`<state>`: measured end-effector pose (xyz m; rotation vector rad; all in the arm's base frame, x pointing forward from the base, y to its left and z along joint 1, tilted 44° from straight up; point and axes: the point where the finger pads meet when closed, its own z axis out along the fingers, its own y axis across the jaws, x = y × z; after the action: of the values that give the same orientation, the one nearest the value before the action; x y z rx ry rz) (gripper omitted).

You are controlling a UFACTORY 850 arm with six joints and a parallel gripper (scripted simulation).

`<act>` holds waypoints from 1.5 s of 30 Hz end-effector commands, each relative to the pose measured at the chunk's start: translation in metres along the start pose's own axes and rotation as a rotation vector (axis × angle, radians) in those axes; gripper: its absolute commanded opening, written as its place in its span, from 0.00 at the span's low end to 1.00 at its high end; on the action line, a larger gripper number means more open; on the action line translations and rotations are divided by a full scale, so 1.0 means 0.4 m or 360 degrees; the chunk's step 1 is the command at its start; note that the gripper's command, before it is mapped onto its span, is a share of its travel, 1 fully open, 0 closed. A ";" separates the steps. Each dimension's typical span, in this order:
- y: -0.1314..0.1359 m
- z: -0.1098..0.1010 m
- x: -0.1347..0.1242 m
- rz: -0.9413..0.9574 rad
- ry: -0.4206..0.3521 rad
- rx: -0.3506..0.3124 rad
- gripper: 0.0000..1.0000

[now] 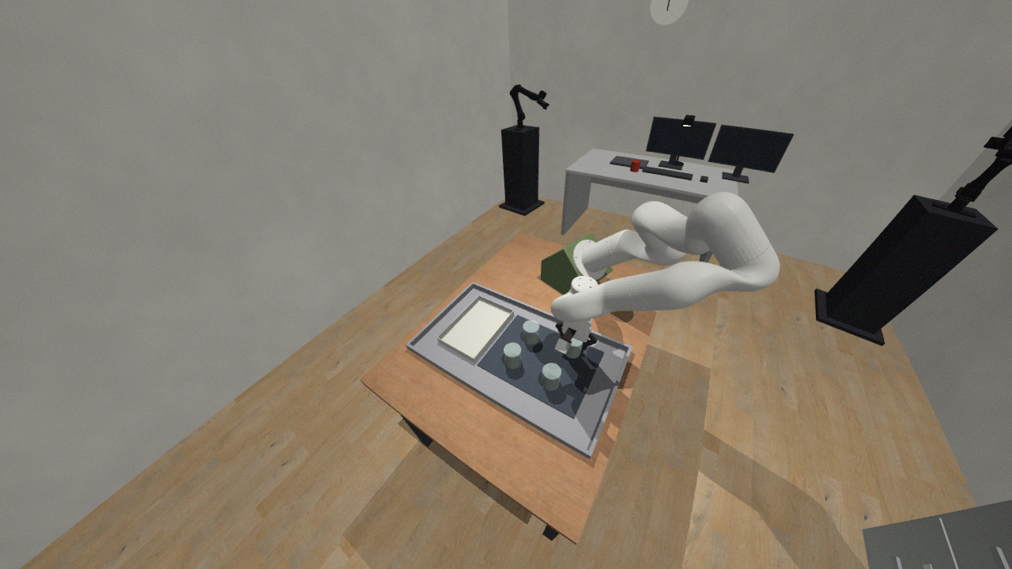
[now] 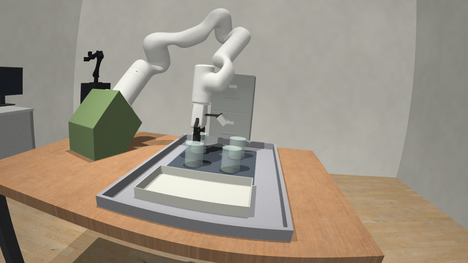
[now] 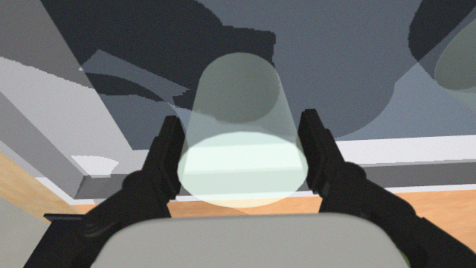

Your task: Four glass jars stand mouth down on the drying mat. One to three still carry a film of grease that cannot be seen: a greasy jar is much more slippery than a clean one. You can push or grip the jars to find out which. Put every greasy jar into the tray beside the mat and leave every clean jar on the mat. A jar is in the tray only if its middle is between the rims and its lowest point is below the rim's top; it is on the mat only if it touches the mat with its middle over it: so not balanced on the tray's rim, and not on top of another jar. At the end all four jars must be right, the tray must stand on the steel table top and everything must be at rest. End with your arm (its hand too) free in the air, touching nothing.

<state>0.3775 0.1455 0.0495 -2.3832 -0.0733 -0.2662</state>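
Note:
Four pale glass jars stand mouth down on the dark mat. My gripper is lowered around the far jar nearest the arm's base. In the wrist view this jar stands upright between my fingers, one finger close to each side. The gripper is open. The other three jars stand apart on the mat. In the exterior view the gripper is partly hidden behind a nearer jar. The cream tray beside the mat holds nothing.
The mat and tray lie on a grey steel top with a raised rim, on a wooden table. A green block stands by the arm's base, close to the middle of the steel top's long side. Another jar shows at the wrist view's top right.

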 end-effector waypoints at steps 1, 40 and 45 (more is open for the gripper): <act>0.000 -0.001 0.001 0.0000 0.0001 0.0000 0.87; 0.000 -0.001 0.001 0.0000 0.0001 0.0000 0.81; 0.000 -0.001 0.001 0.0000 0.0001 0.0000 0.81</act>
<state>0.3775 0.1455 0.0495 -2.3832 -0.0733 -0.2662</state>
